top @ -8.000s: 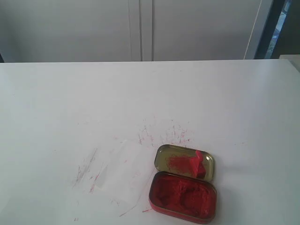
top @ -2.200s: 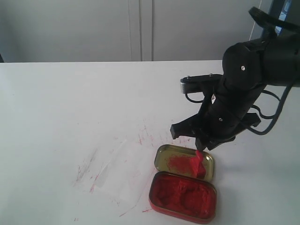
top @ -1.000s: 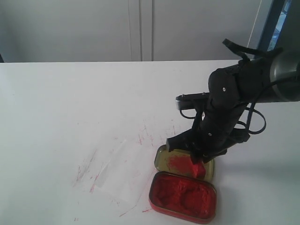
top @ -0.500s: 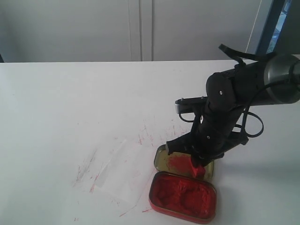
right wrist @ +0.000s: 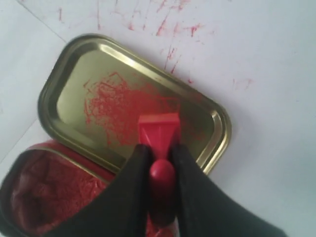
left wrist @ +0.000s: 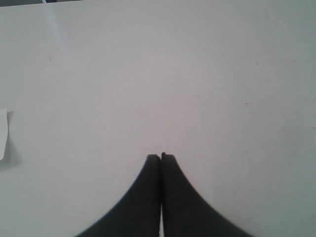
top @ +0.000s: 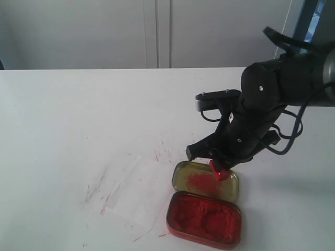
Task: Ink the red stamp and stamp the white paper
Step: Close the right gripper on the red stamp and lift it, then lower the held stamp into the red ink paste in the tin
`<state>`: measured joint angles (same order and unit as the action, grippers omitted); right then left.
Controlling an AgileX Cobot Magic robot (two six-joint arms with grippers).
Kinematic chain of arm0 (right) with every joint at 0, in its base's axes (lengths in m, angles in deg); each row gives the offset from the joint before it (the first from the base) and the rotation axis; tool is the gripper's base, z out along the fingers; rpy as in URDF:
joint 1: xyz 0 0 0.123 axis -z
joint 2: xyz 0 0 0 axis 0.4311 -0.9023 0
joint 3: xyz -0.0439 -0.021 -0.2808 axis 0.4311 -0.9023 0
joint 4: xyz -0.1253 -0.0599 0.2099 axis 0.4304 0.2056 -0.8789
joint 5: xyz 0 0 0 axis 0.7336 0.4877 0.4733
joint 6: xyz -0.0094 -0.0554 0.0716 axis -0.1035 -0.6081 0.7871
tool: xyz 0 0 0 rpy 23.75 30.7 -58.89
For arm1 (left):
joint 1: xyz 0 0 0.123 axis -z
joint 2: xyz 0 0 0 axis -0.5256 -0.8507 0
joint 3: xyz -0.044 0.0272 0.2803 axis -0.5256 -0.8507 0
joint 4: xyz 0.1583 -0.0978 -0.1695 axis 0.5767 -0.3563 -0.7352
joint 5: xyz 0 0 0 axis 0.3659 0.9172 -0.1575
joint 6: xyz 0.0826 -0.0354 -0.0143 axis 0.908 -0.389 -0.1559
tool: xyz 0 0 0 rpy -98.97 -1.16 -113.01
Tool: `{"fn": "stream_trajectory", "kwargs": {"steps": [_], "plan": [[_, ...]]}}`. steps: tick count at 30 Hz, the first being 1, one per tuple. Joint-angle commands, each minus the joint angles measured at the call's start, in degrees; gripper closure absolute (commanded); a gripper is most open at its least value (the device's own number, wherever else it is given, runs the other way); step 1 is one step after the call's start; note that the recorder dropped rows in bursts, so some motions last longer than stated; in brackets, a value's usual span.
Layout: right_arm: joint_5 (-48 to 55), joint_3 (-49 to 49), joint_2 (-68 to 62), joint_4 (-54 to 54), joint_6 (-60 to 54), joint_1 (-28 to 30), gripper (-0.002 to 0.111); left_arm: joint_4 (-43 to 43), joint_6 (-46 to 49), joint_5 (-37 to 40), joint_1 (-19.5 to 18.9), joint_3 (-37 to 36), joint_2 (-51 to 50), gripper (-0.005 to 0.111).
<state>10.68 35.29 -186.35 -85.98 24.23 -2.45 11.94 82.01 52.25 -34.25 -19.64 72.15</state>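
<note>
Between the right fingers [right wrist: 132, 173], which pinch its knobbed handle, the red stamp [right wrist: 159, 129] hangs base-down over the gold lid [right wrist: 64, 89], toward the lid's 3 o'clock end in the exterior view. The base looks just above the smeared metal, though I cannot tell for sure that it is clear. The ink tin [top: 204, 217], full of lumpy red, sits against the lid at the lid's 6 o'clock. The white paper [top: 131, 188], streaked red, lies on the bench [top: 68, 115] at the tin's 9 o'clock, near it but apart. The left fingers [left wrist: 148, 180] are pressed together on nothing over bare bench, away from the work.

The step in hand, as I judge it, is inking. The stamp should be carried toward 6 o'clock until it is square over the tin, then given 1 straight press. Hold the base level so all 4 edges take ink, and press lightly, since the pad is uneven. Grip the short handle firmly so the stamp cannot twist.
</note>
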Motion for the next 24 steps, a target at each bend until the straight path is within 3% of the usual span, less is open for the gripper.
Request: {"fn": "stream_trajectory", "kwargs": {"steps": [1, 8, 24], "plan": [[3.69, -0.24, 3.46, -0.03, -4.26, -0.01, 0.108, 0.05, 0.0, 0.05, -0.13, 0.21, -0.39, 0.107], [8.4, -1.55, 8.24, -0.03, -6.99, -4.09, 0.108, 0.05, 0.0, 0.05, -0.13, 0.21, -0.39, 0.107], [4.03, -5.56, 7.27, -2.55, -6.03, -13.28, 0.108, 0.05, 0.0, 0.05, -0.13, 0.21, -0.39, 0.107]]}}
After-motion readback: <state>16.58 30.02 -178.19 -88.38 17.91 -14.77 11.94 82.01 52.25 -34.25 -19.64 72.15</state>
